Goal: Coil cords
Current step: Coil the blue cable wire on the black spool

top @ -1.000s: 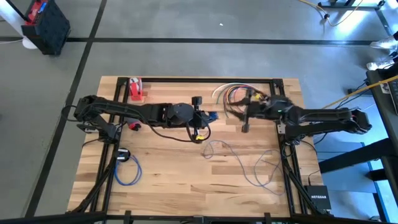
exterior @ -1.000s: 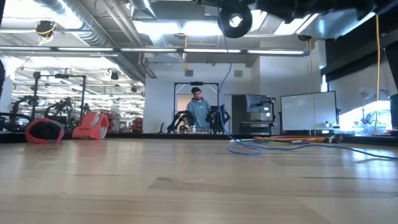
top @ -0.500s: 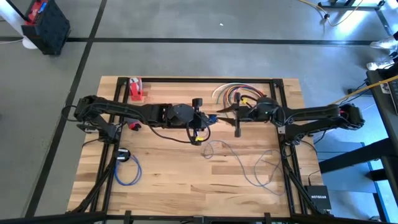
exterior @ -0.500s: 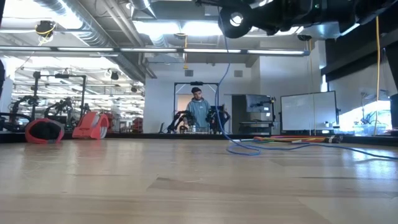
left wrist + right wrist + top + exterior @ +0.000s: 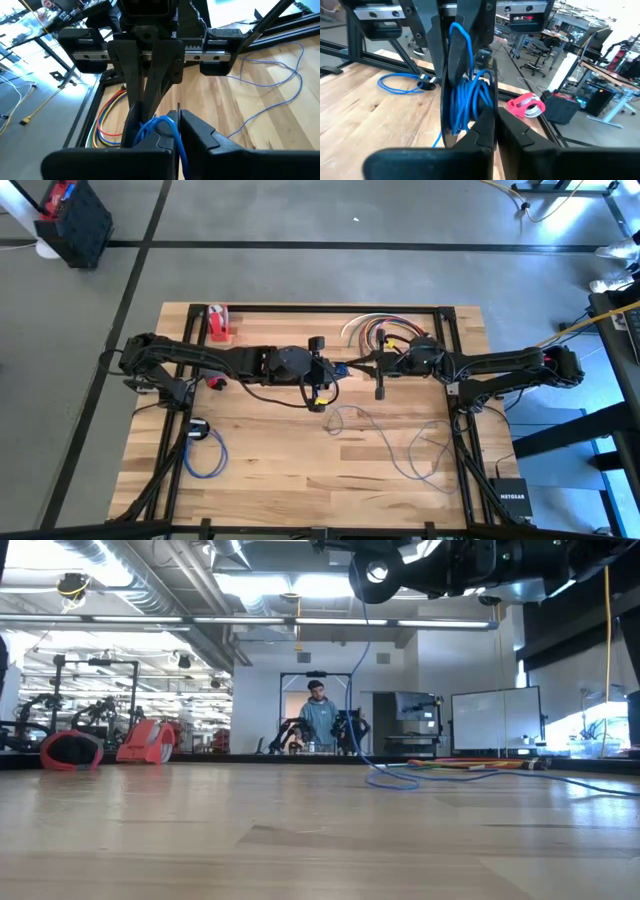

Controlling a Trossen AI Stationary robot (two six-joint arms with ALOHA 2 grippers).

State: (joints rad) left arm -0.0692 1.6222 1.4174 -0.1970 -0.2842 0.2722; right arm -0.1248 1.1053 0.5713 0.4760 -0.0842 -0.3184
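Both pincers meet mid-air over far centre of surface (image 5: pixel 300 460). Left pincer (image 5: pixel 335 367) clamped on blue cord (image 5: pixel 465 95) bundle; right pincer (image 5: pixel 362 361) closed on same coil, per wrist views. Rest of cord trails loose on surface, right-near side. Risk: two grips pulling apart → loops slip, coil unravels; trailing tail may snag other cords (image 5: pixel 372 328) at far edge.

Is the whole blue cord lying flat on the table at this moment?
No: in the right wrist view a bundle of the blue cord hangs in the air between the left gripper and the right gripper.
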